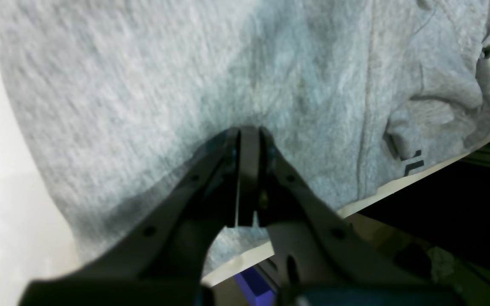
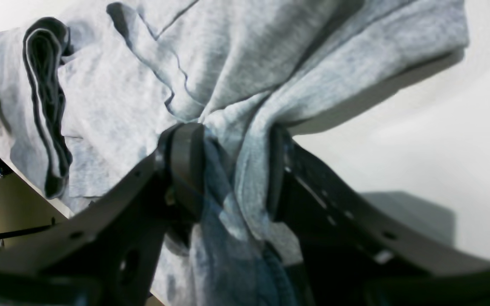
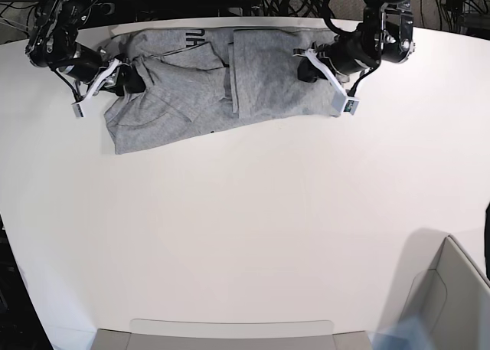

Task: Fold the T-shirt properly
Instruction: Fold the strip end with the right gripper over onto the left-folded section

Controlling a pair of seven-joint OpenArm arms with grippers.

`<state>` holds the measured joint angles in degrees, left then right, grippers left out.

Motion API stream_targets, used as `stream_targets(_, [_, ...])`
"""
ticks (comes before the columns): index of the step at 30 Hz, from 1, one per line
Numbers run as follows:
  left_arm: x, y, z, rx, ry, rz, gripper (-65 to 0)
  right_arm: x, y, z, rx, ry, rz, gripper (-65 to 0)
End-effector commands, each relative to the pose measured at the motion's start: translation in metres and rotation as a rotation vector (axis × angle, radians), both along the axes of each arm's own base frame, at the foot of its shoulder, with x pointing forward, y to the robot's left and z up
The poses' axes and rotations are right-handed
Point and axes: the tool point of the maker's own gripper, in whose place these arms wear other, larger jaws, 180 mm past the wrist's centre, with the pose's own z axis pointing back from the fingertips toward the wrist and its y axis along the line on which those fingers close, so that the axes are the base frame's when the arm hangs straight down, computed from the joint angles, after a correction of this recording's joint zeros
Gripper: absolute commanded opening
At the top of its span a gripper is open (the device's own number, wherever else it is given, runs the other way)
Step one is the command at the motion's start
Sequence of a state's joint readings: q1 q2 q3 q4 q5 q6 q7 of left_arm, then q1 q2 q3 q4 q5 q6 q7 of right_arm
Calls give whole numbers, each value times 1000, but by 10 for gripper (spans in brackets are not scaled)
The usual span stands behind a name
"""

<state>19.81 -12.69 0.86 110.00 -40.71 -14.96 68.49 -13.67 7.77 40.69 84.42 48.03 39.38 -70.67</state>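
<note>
T-shirt (image 3: 191,97): lies along the table's (image 3: 245,235) far edge, partly folded, one panel already turned over its middle.
Right gripper (image 2: 232,170): jaws fairly wide, bunched cloth between them, likely to carry that end across.
Left gripper (image 1: 249,136): jaws pressed together above the cloth, holding nothing.
Room: far edge just beside; near side bare.

White table (image 3: 245,235), grey T-shirt (image 3: 260,89) lying crumpled along its far edge

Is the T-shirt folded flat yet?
No. The T-shirt is partly folded, bunched and creased, overlapping layers, at the table's far edge.
</note>
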Motion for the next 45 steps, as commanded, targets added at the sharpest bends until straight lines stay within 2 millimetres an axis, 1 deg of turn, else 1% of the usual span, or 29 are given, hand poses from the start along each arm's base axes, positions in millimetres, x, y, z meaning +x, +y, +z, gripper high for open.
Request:
stream_targets(1, [5,-1,7,-13,-31,-1,-650,-24,1,-19,-67,112,72,-423])
stream_targets(3, [5,-1,7,-13,-31,0,-650,-29,7,-21,-64,124,97,-424])
stream_targets(7, [5,-1,7,-12,-31,0,-650,-30,17,-23,-57,128,131,-435])
stream_targets(9, [5,-1,7,-12,-31,0,-650,-29,22,-24,-58,129,156,-487])
stream_targets(12, [5,-1,7,-12,-32,1,-650,-20,26,-23,-62,118,172,-638])
stream_targets(13, [5,-1,7,-12,-32,1,-650,-16,26,-23,-78,114,174,-650])
stream_targets(15, [5,-1,7,-12,-32,1,-650,-7,17,-24,-141,118,181,-650])
stream_targets(18, [5,-1,7,-12,-32,1,-650,16,-3,-21,-263,114,174,-650])
stream_targets(21, [5,0,7,-11,-32,0,-650,44,-25,-10,-330,72,79,-650])
stream_targets(23, [6,0,7,-13,-32,2,-650,63,-39,0,-372,37,26,-650])
stream_targets(26, [6,-2,8,-18,-34,3,-650,82,-64,14,-436,13,-43,-650])
stream_targets(28, [6,-2,8,-18,-34,3,-650,87,-73,15,-451,21,-62,-650])
stream_targets(29, [6,-2,8,-18,-34,3,-650,88,-81,16,-469,24,-71,-650])
stream_targets(30, [6,-1,8,-17,-34,4,-650,89,-84,18,-479,23,-75,-650])
stream_targets(33, [6,2,7,-11,-33,9,-650,89,-86,27,-511,0,-73,-650])
stream_targets(35, [5,3,7,-10,-30,9,-650,85,-83,36,-539,-36,-65,-650])
stream_targets(36, [4,4,6,-7,-26,8,-650,85,-78,40,-549,-54,-54,-650])
stream_targets(38, [3,6,5,1,-21,7,-650,84,-62,51,-566,-103,-24,-650])
stream_targets(39, [1,12,4,12,-15,13,-650,83,-57,57,-578,-124,-16,-650])
stream_targets(40, [-6,19,0,23,3,28,-650,83,-52,64,-590,-146,-7,-650])
stream_targets(42, [-14,32,-3,40,24,65,-650,81,-36,70,-585,-177,7,-650])
stream_targets(44, [-24,53,-7,71,61,113,-650,80,-23,82,-602,-219,19,-650])
stream_targets(45, [-29,64,-9,86,82,138,-650,80,-12,86,-604,-239,37,-650])
